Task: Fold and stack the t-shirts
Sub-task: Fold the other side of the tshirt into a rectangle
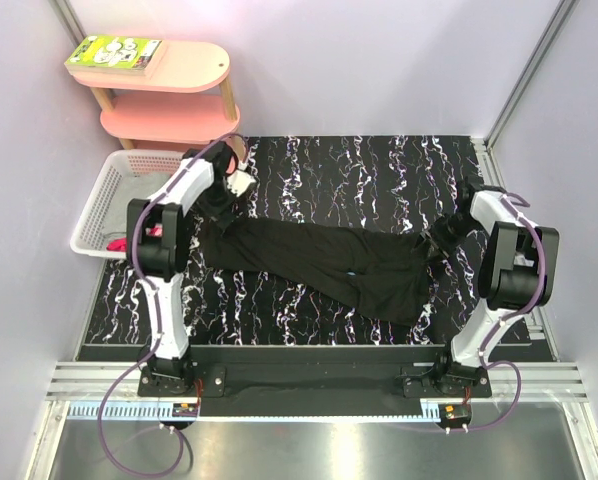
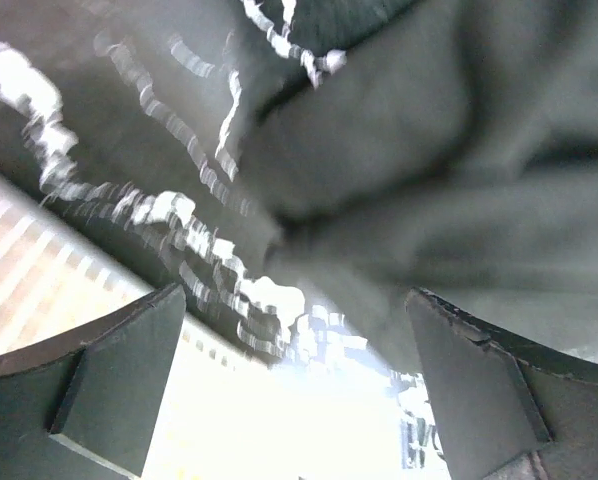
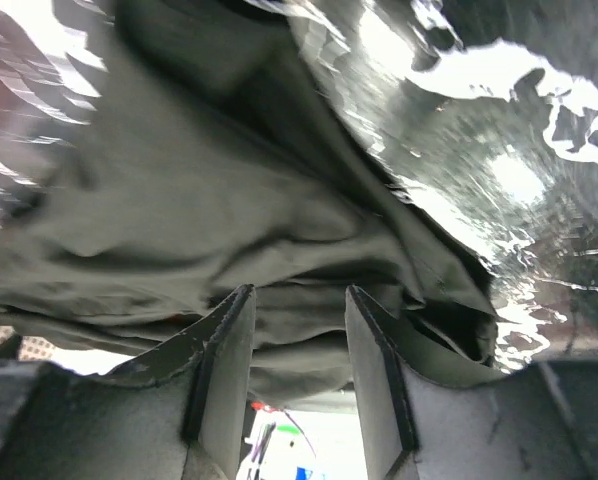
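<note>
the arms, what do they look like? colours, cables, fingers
Both match: the left arm and right arm have white links between chunky black joint housings. A purple cable loops from each base up along the arm. The left gripper and right gripper each carry two flat, dark, wedge-shaped fingers, with no markings visible.

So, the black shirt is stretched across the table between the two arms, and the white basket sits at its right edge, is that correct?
Not quite: the white basket sits at the left edge, as the top view shows. The black shirt does stretch across the table between the left arm and the right arm.
</note>
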`<state>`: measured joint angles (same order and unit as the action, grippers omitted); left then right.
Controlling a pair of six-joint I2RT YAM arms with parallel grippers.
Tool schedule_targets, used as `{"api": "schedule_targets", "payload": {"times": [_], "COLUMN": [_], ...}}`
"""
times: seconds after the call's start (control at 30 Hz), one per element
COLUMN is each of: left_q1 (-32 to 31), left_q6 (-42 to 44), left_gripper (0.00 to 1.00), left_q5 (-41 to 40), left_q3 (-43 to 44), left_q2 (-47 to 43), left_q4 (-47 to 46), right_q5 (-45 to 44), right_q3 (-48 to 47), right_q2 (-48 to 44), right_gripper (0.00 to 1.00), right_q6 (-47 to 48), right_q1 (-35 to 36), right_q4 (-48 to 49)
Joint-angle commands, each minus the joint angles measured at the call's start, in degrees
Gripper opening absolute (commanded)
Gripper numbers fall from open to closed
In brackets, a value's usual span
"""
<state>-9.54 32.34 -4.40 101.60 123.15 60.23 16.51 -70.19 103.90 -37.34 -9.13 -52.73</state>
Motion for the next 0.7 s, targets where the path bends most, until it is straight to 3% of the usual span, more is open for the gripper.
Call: {"api": "schedule_targets", "payload": {"times": [0.0, 0.17, 0.27, 0.47, 0.67], "left_q1": [-2.6, -7.4, -7.4, -7.3, -5.8], "left_q6": [-0.8, -1.5, -2.8, -3.8, -3.9], "left_gripper": [0.99, 0.99, 0.99, 0.99, 0.99], "left_q5": [3.2, 7.7, 9.3, 8.2, 7.9], "left_q3": [-4.1, -17.5, -22.8, -23.5, -22.9], "left_q2": [-16.4, -23.5, -22.6, -17.2, -15.4], "left_q4": [0.2, 0.4, -2.1, -5.6, -6.8], "right_q5": [-0.9, 4.0, 11.4, 11.4, 2.0], "right_q3": [-5.7, -0.7, 3.3, 4.9, -2.0], "right_q2": [-2.1, -13.3, -19.8, -20.6, -13.3], "right_gripper": [0.50, 0.50, 0.43, 0.43, 0.40], "right_q6": [1.3, 3.7, 5.7, 9.3, 11.2], "right_q1": [-0.1, 0.0, 1.4, 16.3, 29.9], "right_q4": [-0.4, -1.8, -2.3, -4.9, -8.3]}}
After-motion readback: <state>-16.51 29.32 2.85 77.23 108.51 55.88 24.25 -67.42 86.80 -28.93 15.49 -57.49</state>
